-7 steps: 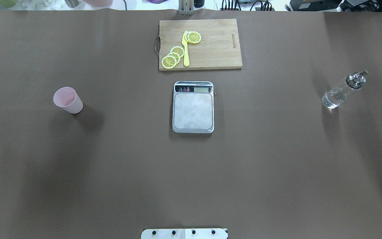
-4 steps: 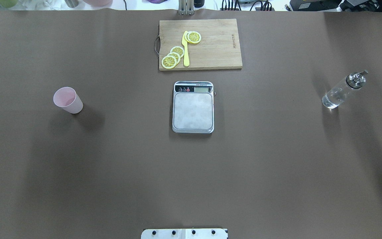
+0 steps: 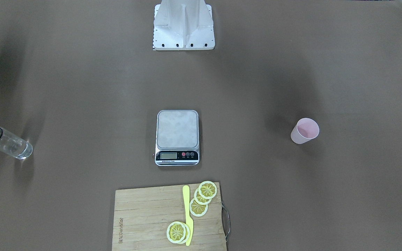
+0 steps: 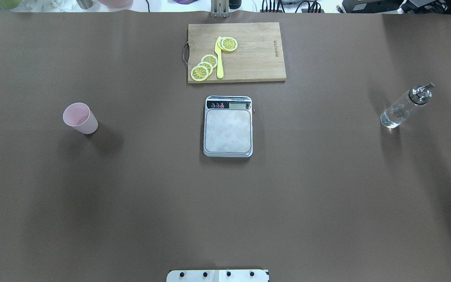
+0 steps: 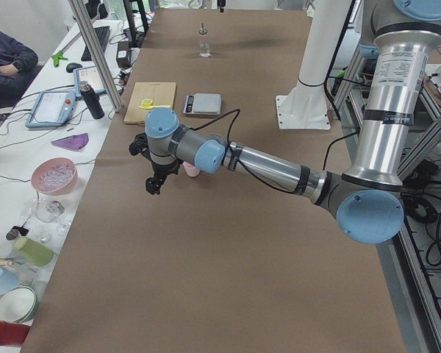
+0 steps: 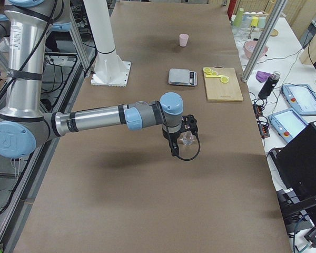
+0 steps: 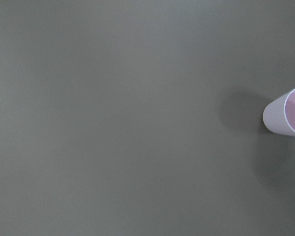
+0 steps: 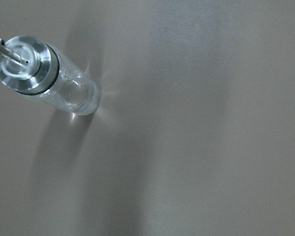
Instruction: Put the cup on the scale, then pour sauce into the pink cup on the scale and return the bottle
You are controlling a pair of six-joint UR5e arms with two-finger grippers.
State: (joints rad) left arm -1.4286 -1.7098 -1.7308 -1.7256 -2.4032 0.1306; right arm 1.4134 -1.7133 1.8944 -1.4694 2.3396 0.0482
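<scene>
Cup (image 4: 80,118) upright on table (image 4: 131,203), well left of scale (image 4: 228,126); bottle (image 4: 404,106) upright, well right. Left gripper (image 5: 153,184) near cup, right gripper (image 6: 175,149) beside bottle; both are fully open.

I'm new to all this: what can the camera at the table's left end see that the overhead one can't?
Only the left-end view: the robot's left arm stretched out, and a person. Only the overhead: the whole cup, which that arm mostly hides from the side, and separate lemon slices. Both: scale, cutting board, bottle.
</scene>
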